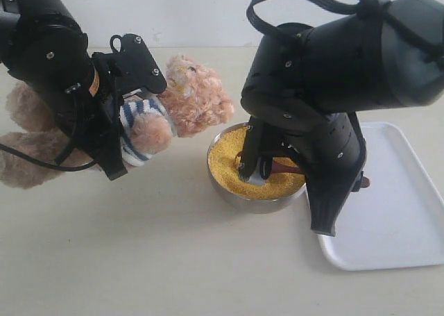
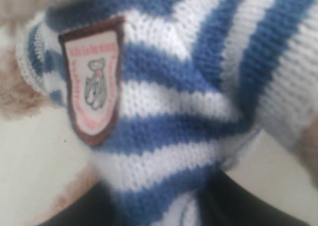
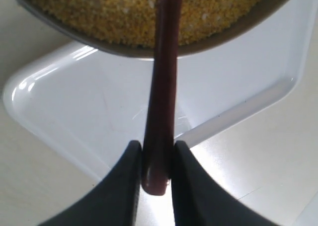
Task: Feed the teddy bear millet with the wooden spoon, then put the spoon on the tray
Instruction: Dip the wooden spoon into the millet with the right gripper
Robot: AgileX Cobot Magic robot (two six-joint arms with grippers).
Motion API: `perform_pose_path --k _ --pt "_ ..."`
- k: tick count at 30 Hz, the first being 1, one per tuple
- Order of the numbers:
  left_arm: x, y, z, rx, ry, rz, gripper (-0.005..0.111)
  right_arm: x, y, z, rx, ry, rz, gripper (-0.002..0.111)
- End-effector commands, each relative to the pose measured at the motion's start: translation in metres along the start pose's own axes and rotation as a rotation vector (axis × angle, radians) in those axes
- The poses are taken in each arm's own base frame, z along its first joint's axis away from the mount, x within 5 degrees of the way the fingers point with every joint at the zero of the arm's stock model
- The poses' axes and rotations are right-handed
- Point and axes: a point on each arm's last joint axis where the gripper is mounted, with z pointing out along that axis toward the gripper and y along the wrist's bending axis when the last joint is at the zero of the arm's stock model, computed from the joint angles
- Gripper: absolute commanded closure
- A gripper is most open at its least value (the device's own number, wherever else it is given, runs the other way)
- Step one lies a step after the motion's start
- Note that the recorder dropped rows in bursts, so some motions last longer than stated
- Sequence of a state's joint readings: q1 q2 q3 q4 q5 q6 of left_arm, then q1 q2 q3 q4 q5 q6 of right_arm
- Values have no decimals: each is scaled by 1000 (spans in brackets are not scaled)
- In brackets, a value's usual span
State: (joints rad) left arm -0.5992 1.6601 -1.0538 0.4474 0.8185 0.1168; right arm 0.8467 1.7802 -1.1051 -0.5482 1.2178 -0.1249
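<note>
One slim, dark reddish-brown wooden spoon (image 3: 162,87) dips into grainy yellow millet (image 3: 99,7).

The pale beige table (image 1: 173,260) carries two things, with the teddy bear (image 1: 198,97) held up on the left: a round steel bowl (image 1: 257,203) near the middle, and the white tray (image 1: 402,212) just beside the bowl on the right.

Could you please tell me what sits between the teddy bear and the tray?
The steel bowl of millet lies between them, as the exterior view shows.
</note>
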Motion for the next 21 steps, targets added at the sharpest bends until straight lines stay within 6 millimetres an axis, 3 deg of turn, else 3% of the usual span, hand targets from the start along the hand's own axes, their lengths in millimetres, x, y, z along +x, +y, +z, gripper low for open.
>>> perform_pose_path --k 1,21 --pt "-2 3 -4 -4 -25 -25 103 2 -2 -4 12 -10 20 109" --pt "-2 3 -4 -4 -25 -25 103 3 -7 -4 58 -5 20 109"
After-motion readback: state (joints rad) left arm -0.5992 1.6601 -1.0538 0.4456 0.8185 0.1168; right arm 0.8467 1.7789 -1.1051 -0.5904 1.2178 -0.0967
